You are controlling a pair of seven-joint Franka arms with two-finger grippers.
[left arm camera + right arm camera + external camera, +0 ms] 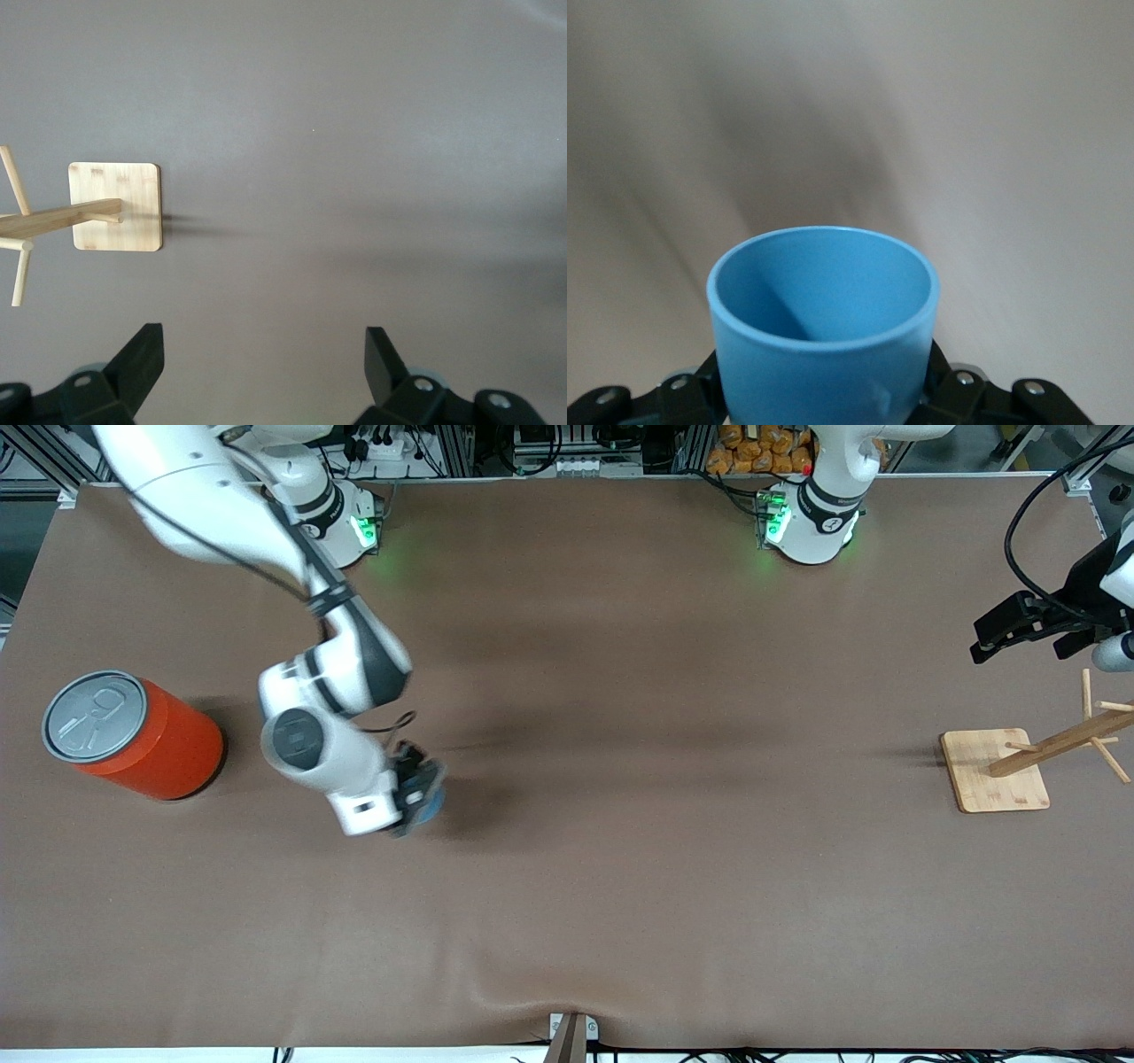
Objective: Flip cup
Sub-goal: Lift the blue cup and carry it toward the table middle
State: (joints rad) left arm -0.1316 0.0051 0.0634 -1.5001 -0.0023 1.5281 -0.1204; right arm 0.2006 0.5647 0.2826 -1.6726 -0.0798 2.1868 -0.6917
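One small light-blue plastic cup (822, 328) sits clamped between the right gripper (420, 795) fingers, held over the brown table (620, 886) beside one big orange-red can (133, 735). The left gripper (264, 372) waits spread wide and empty above one bamboo peg stand (994, 771).

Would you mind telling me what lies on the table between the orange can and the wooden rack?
Only the right gripper, shut on the blue cup, hangs over that stretch; the brown tabletop between the orange can and wooden rack is bare in the front view.
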